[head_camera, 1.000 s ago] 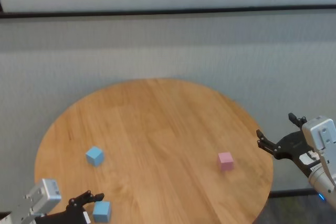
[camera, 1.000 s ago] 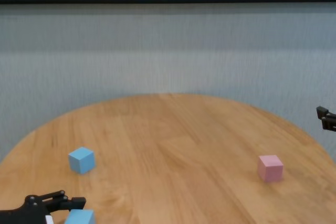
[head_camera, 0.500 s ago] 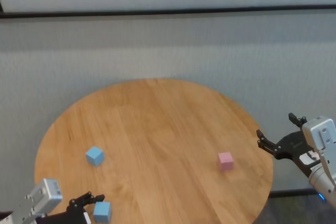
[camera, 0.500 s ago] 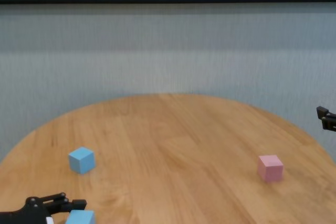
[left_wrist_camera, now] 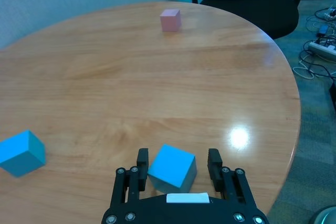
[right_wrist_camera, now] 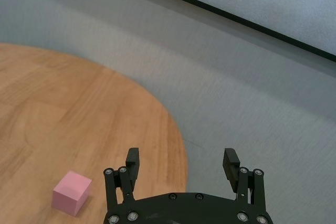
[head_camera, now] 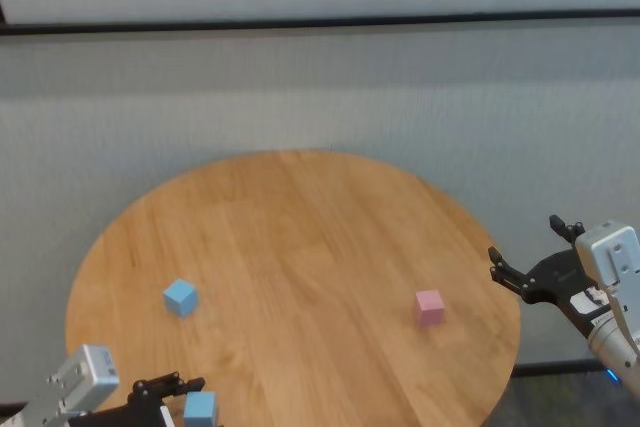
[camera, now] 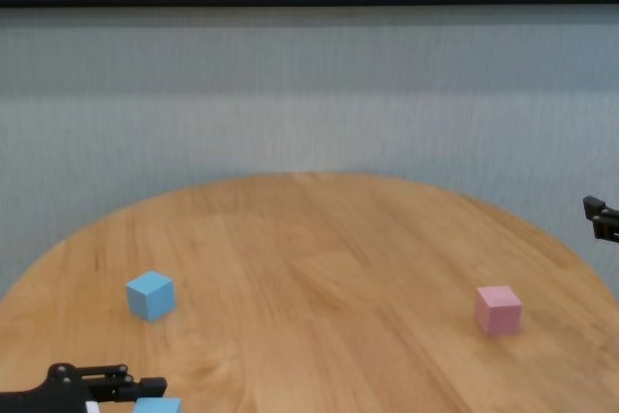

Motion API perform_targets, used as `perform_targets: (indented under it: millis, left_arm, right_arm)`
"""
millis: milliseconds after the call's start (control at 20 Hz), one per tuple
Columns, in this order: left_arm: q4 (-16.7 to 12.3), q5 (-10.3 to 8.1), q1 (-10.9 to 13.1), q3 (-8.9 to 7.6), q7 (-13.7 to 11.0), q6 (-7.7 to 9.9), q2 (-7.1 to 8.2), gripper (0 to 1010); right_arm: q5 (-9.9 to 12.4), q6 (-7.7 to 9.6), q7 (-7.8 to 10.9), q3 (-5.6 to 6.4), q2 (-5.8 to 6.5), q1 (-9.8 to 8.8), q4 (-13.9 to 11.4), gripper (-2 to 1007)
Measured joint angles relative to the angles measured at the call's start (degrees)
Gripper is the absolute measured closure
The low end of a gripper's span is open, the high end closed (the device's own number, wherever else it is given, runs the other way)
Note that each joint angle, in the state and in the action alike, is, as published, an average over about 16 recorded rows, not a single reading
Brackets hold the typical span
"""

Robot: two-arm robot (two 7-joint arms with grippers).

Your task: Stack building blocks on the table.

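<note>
Left gripper (left_wrist_camera: 178, 163): at the table's near-left edge, fingers spread either side of the near blue block (left_wrist_camera: 172, 168); you have a visible gap only on the right side, so nothing is pinched yet
Near blue block: sits flat on the table (head_camera: 300, 237), turned a little askew to the fingers (expect it to twist as you close)
Far blue block (head_camera: 180, 297): near the left edge, well apart from the gripper
Pink block (head_camera: 430, 307): toward the right edge, alone
Right gripper (right_wrist_camera: 181, 163): parked off the right edge, fingers spread, holding nothing
Handling: judge these cubes light, rigid and matte, so not slippery; take two opposite flat faces around mid-height, squarely
Risk: a corner pinch could squirt the cube out
</note>
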Motion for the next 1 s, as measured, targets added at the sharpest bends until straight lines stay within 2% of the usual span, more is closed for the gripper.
perform_targets:
  millis: [300, 550, 750, 1000]
  left_arm:
    - [-0.3, 0.28, 0.1, -0.1, 0.6, -0.18, -0.08, 446]
    - [-0.7, 0.76, -0.1, -0.27, 1.4, -0.22, -0.49, 552]
    - [-1.0, 1.35, -0.5, -0.33, 2.2, -0.11, -1.11, 596]
    - [-1.5, 2.23, -1.5, -0.1, 3.0, 0.22, -2.33, 604]
  right_arm:
    - [0.0, 0.0, 0.0, 0.0, 0.0, 0.0, 0.0, 0]
    - [0.0, 0.0, 0.0, 0.0, 0.0, 0.0, 0.0, 1]
    - [0.0, 0.0, 0.0, 0.0, 0.0, 0.0, 0.0, 0]
    - [0.0, 0.0, 0.0, 0.0, 0.0, 0.0, 0.0, 0]
